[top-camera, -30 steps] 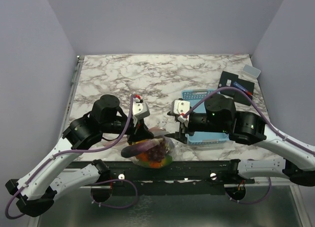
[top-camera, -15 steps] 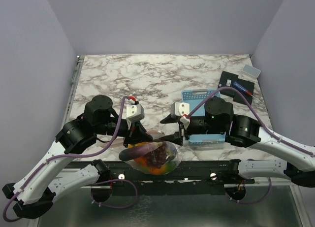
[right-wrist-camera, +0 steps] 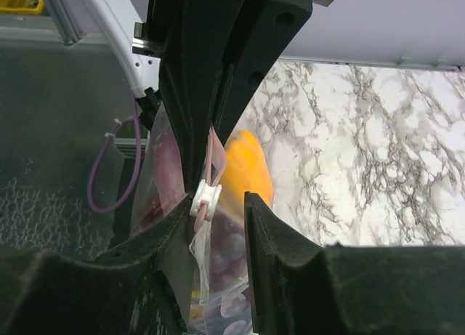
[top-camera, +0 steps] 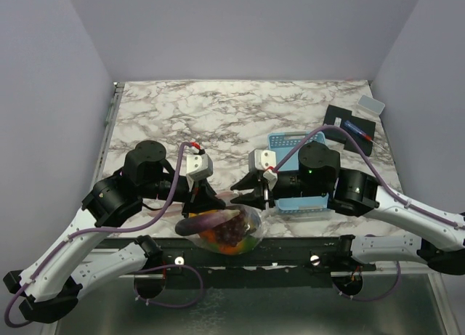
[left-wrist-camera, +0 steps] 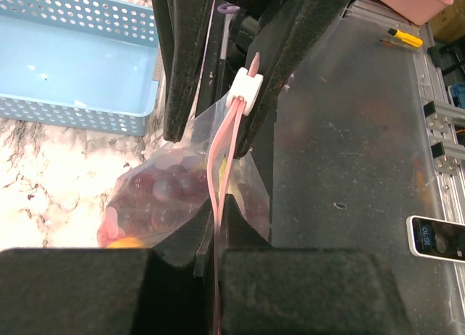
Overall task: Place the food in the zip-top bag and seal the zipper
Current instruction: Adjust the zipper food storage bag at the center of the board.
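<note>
The left hand is clamped tight on the zipper, pinching the pink strip flat between its fingers. The bag hangs beneath both hands at the counter's near edge, full of food: grapes and an orange piece show through the plastic. Facing it, the right hand stands part open, fingers either side of the white slider, one touching it, the other just clear. A blue basket sits beside the right hand.

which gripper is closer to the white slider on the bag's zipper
Right. The right gripper has the white slider between its open jaws, while the left gripper is shut on the zipper further along the strip, away from the slider.
</note>
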You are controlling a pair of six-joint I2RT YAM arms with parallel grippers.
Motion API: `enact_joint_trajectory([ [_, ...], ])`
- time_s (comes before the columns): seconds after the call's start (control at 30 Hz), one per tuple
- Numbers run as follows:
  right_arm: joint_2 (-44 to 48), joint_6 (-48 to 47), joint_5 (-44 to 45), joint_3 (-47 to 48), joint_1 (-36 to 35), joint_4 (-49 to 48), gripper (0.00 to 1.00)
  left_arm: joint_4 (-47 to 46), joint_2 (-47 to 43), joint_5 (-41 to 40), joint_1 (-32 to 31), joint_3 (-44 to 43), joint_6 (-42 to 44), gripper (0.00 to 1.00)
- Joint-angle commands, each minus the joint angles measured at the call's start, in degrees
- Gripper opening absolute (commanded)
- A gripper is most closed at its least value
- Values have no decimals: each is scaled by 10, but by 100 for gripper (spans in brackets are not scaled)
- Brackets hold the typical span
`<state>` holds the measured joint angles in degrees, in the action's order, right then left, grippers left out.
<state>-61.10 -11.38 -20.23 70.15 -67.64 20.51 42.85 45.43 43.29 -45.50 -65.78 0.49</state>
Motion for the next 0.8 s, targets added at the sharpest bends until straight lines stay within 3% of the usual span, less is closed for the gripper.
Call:
enact_joint_trajectory([
  [0.0, -5, 6, -16, -10, -1, -13, 34, -40, -13, 27, -1, -20, 0, 0],
  [0.33, -3, 12, -15, -15, 0, -14, 22, -44, -14, 28, -2, -22, -2, 0],
  [0.5, -2, 12, -21, -13, 0, -16, 2, -46, -13, 28, -1, -20, -3, 0],
  [0.77, 3, 13, -26, -10, 0, -18, 0, -47, -14, 20, -1, -13, -3, 0],
])
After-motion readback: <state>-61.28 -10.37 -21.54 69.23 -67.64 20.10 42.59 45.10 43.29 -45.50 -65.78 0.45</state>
